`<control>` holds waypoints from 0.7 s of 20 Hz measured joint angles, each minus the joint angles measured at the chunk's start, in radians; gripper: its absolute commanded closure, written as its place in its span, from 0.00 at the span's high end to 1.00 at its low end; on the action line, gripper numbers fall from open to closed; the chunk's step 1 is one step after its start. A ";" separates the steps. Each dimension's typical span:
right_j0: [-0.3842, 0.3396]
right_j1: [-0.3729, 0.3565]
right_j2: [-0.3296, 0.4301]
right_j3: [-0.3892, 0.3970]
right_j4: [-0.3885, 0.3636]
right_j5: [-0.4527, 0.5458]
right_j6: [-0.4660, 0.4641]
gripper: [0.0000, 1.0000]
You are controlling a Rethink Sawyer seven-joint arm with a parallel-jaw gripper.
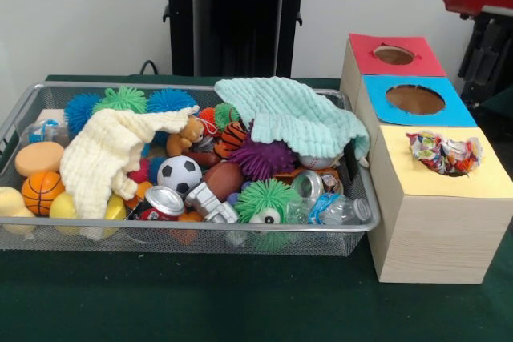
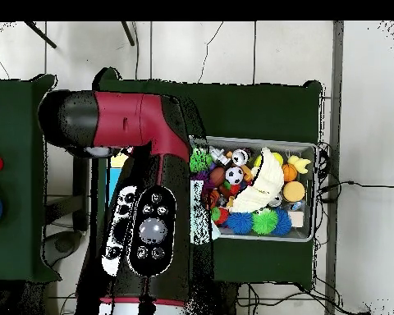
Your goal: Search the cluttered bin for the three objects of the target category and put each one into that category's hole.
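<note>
Claw shows only at the right edge of the front view, hidden beneath the red arm [image 2: 143,197] overhead, so its state cannot be told, while the wire bin [image 1: 192,234] of toys sits left of the three-hole box [image 1: 437,222] on the desk.

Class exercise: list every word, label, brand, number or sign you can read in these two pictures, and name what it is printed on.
No text can be read in either view.
Soda can: printing on its red side, too blurred to read.
Plastic bottle: blue label, too small to read.
Arm: round buttons, no legible marks.
</note>
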 measured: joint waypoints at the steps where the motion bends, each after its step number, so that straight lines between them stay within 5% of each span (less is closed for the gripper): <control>1: -0.001 -0.007 0.000 0.000 0.000 0.000 0.000 0.00; 9: -0.007 -0.020 0.000 0.000 0.000 0.000 0.000 0.00; 10: -0.007 -0.020 0.000 0.000 0.000 0.000 0.000 1.00; 14: -0.007 -0.022 0.000 0.006 0.000 0.000 0.000 1.00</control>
